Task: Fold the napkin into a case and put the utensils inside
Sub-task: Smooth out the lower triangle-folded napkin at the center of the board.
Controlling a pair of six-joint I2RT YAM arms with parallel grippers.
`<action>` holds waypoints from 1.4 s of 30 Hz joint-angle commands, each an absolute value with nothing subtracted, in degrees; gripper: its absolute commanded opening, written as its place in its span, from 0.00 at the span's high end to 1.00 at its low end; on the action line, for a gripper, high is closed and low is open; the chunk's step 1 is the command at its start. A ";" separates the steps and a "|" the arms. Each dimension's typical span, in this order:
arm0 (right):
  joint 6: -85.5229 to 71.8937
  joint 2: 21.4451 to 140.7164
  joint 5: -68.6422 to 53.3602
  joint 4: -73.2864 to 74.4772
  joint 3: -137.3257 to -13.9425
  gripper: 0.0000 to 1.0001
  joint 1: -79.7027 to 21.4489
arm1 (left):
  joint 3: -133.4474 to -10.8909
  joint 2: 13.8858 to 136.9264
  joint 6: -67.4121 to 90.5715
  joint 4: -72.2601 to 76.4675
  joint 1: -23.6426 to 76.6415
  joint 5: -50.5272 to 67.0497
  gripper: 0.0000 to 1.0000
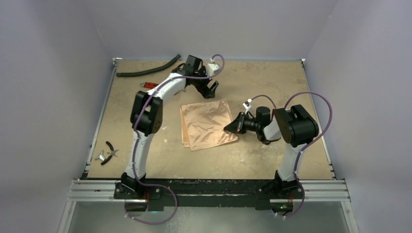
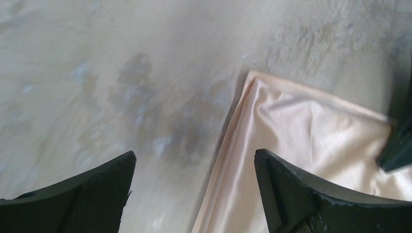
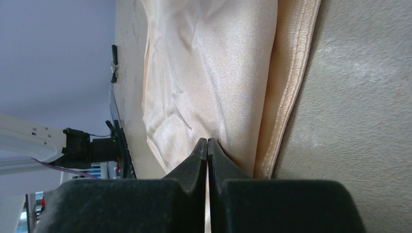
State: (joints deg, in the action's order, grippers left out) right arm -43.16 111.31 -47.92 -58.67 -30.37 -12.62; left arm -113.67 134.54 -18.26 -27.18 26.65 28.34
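Peach napkin (image 1: 206, 124) lies folded on the surface (image 1: 272, 82), my right end effector (image 1: 232, 127) pinching its right edge, I judge to anchor the fold, my left end effector (image 1: 210, 90) open near its far edge.

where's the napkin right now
In the top view the napkin lies folded at mid-table, the left gripper by its far edge and the right gripper at its right edge.

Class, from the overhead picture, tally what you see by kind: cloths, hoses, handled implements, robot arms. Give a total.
Cloths: 1, napkin
Hoses: 1, black hose
Handled implements: 2, red-handled wrench, black-handled pliers
Robot arms: 2, left arm, right arm
Total: 6
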 commanded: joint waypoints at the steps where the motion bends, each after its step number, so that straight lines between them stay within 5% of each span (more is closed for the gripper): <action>1: -43.12 108.91 -44.46 -56.37 -29.49 1.00 -12.48 | -106.45 120.69 -27.96 -38.44 24.84 32.70 0.09; 10: -37.34 94.24 -40.81 -41.09 -36.35 0.96 -12.57 | -81.68 101.04 -41.05 -44.76 32.84 30.79 0.05; 15: -22.54 83.03 -32.49 -20.29 -48.05 0.71 -13.10 | -77.88 94.80 -39.43 -41.05 33.25 32.83 0.02; 20: -24.73 85.33 -29.74 -14.61 -57.02 0.49 -12.20 | -68.84 94.84 -44.75 -36.29 35.76 26.83 0.02; 23: -27.02 84.11 -31.12 -20.08 -57.23 0.04 -9.90 | -68.37 97.73 -45.66 -35.90 35.86 24.80 0.02; 29: -11.04 78.17 -11.24 -13.11 -64.28 0.02 -10.46 | -65.35 97.02 -48.95 -31.41 35.25 21.48 0.01; 34: -9.71 77.82 -18.08 -13.42 -66.05 0.05 -10.10 | -73.59 102.54 -43.41 -29.54 26.15 25.78 0.01; 40: -7.68 85.15 -21.10 -2.31 -72.60 0.99 -10.20 | -83.37 110.23 -41.54 -32.39 17.63 28.11 0.05; 42: -8.22 83.93 -22.50 -2.96 -70.13 1.00 -10.46 | -84.25 112.01 -41.72 -32.77 17.00 28.28 0.11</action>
